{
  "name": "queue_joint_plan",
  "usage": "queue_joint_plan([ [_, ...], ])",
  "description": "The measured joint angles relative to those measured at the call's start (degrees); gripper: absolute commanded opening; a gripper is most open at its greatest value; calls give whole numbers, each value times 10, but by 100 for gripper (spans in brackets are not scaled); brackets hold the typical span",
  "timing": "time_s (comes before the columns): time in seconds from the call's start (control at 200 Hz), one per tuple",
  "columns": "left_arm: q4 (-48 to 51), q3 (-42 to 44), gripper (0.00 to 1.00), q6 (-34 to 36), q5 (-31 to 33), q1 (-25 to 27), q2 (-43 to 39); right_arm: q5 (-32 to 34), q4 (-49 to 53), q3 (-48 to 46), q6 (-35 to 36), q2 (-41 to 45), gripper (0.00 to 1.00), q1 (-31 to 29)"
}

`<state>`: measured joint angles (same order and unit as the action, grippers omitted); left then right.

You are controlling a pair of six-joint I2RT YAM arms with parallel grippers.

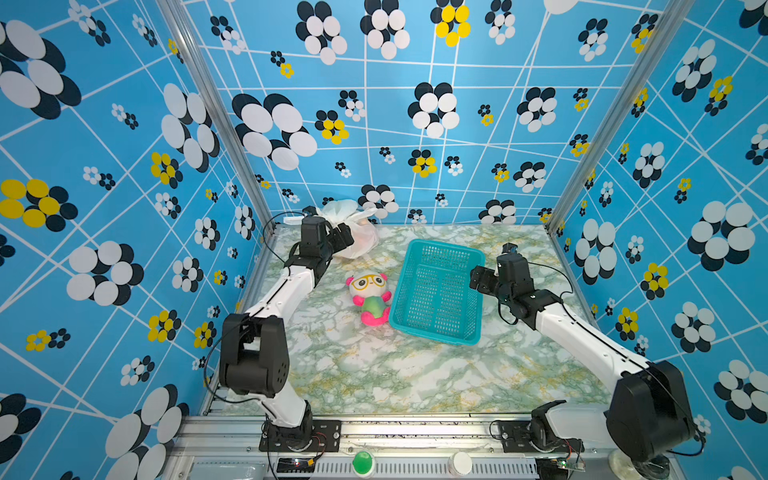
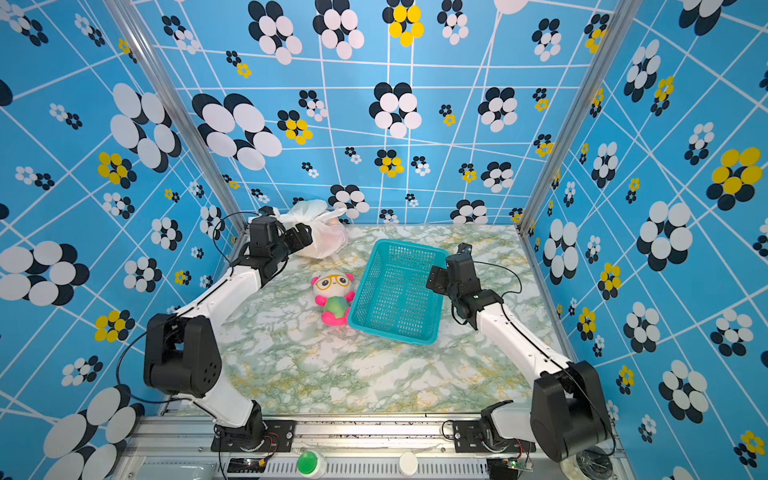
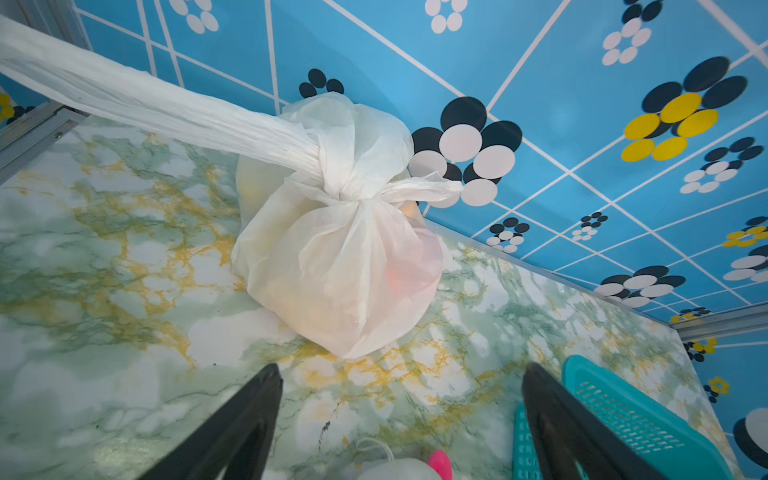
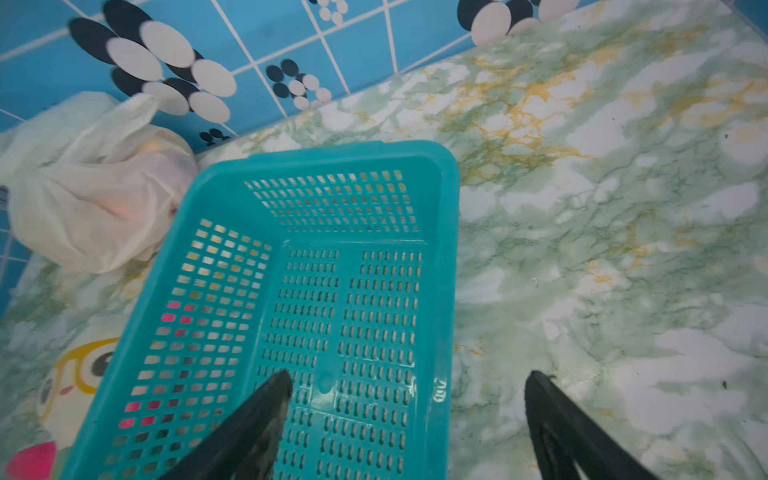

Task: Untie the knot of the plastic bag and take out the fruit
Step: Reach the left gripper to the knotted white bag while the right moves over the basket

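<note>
Bench [image 1: 395, 374]: marble-print top, blue flowered walls on three sides.

Plastic bag [image 1: 359, 239]: sits in the far left corner of the bench, close against the back wall. White, translucent, bulging.

Knot [image 3: 353, 195]: tied, on top of the bag. One short flat end [image 3: 428, 187] sticks out sideways. A long handle strip [image 3: 145, 104] runs from the knot out past the edge of the left wrist view. Cannot tell where it ends.

Fruit [image 3: 409, 266]: inside the bag, seen only as pink and orange tints through the plastic. Pieces cannot be counted.

Left pincer [image 3: 402, 370]: fingers spread wide, holding nothing. It points at the bag from the near side and is apart from it in the wrist view. In both top views it overlaps the bag's left near flank.

Right pincer [image 4: 409, 376]: fingers spread wide, holding nothing. It hangs over the right long wall of the teal basket [image 1: 444, 246], with one finger above the basket floor and one above the bench.

Teal basket: empty, lying right of the bench middle, well apart from the bag.

Plush toy [image 1: 370, 297]: lies face up just beside the basket's left wall, near side of the bag.
</note>
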<state>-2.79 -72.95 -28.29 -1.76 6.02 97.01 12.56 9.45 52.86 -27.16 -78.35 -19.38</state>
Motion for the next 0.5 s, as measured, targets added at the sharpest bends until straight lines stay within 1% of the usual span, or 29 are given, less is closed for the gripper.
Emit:
queue_joint_plan([
  [0.105,31,-34,95,19,6,0,37,19,11,20,5,-51,81,0],
  [0.175,49,-69,95,27,10,0,68,24,14,34,7,-84,75,0],
  [0.295,76,-130,95,41,21,5,123,35,16,44,3,-126,68,0],
  [0.405,100,-177,95,53,40,14,170,50,17,43,1,-134,53,0],
  [0.5,121,-202,95,59,54,19,198,61,17,43,-4,-134,44,4],
])
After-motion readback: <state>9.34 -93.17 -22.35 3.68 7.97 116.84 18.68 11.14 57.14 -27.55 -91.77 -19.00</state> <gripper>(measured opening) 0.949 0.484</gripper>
